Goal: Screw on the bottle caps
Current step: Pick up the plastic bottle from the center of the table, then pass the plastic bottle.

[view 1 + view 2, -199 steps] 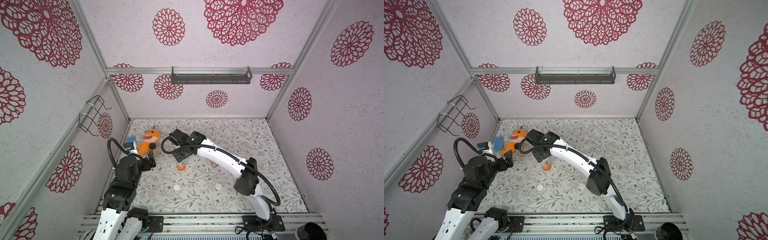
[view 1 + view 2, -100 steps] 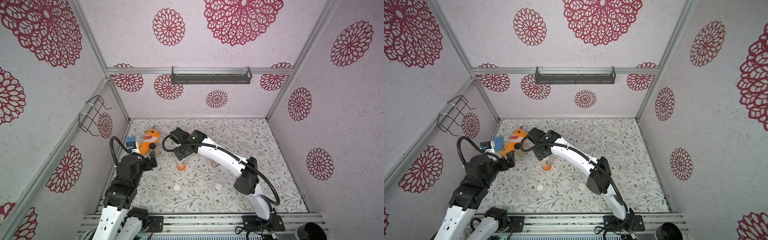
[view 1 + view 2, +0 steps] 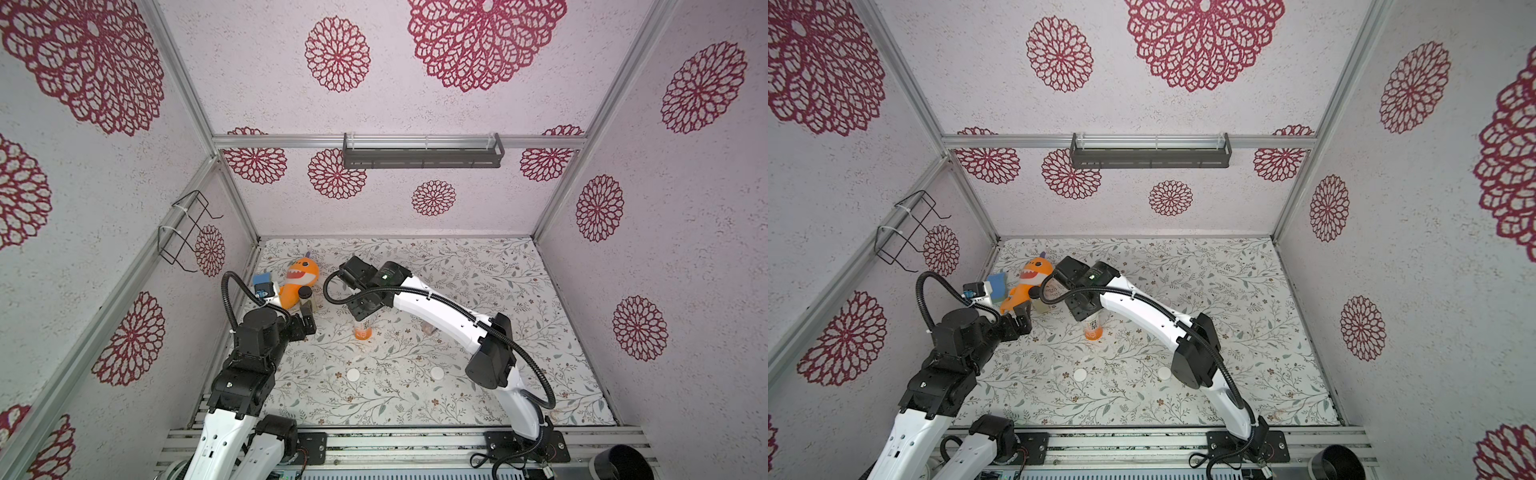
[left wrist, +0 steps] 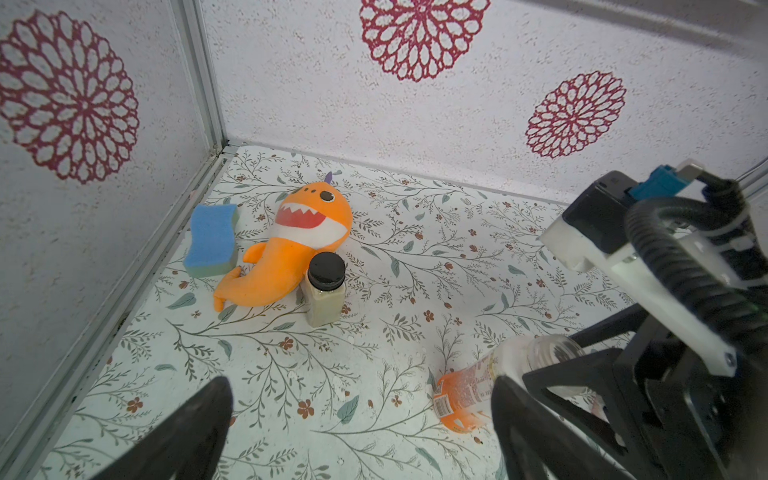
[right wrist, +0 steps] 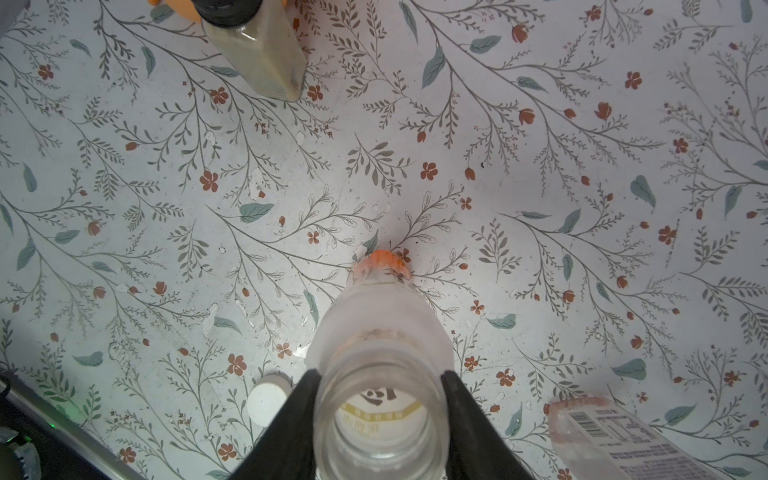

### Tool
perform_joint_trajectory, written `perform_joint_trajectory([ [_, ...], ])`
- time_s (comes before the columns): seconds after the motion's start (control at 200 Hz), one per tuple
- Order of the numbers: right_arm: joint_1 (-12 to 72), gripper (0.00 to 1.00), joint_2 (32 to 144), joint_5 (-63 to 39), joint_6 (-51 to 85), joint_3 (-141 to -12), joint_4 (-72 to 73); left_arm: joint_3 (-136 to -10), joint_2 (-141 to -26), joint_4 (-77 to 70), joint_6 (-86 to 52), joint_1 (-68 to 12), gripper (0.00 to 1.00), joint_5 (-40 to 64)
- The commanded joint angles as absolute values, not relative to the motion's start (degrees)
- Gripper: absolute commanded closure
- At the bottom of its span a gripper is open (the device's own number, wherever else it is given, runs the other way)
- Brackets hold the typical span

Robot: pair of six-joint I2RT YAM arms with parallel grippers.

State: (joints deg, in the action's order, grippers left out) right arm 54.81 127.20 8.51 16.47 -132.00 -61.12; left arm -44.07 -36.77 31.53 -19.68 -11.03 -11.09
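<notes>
R tool (image 5: 380, 374) pinches neck of upright clear plastic orange-base bottle (image 5: 380, 316); L tool (image 4: 359, 384) wide open, empty. 2nd clear bottle (image 3: 428, 329), mid-frame, mostly hidden behind R arm (image 3: 436, 309). Floral-print table (image 3: 498, 291).

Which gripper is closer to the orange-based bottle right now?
Right. The right gripper flanks the neck of the orange-based bottle; the left gripper hangs open, apart from it, on the black-lidded jar side.

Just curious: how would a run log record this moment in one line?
right gripper: grips orange bottle at neck | left gripper: open, empty | white caps: both on table
</notes>
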Motion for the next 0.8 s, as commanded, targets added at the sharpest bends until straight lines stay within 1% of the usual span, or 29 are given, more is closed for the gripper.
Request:
perform_joint_trajectory([
  [0.0,54.4,0.56,126.5,9.1,16.5,-133.5,-61.6,-43.6,-37.0,29.8,-19.2,-11.6,0.01,-10.6],
  [0.225,54.4,0.59,124.5,8.7,17.1,-132.0,-60.6,-43.6,-36.9,29.5,-19.2,-11.7,0.01,-9.9],
  [0.345,54.3,0.61,120.6,8.7,17.3,-129.0,-59.4,-43.0,-35.6,27.9,-18.4,-12.2,0.01,-6.8],
  [0.475,54.3,0.62,111.8,8.4,17.4,-120.3,-54.9,-40.3,-31.9,23.5,-16.8,-14.5,0.01,-2.9],
  [0.615,54.3,0.61,101.0,6.8,17.6,-110.8,-50.7,-37.8,-27.3,18.5,-12.9,-17.0,0.01,3.5],
  [0.706,54.3,0.61,94.9,5.9,17.5,-106.2,-49.6,-38.8,-26.9,18.5,-8.0,-19.1,0.01,8.0],
  [0.796,54.3,0.60,88.9,5.1,17.4,-101.8,-48.3,-39.5,-27.8,19.4,-2.9,-23.5,0.01,12.7],
])
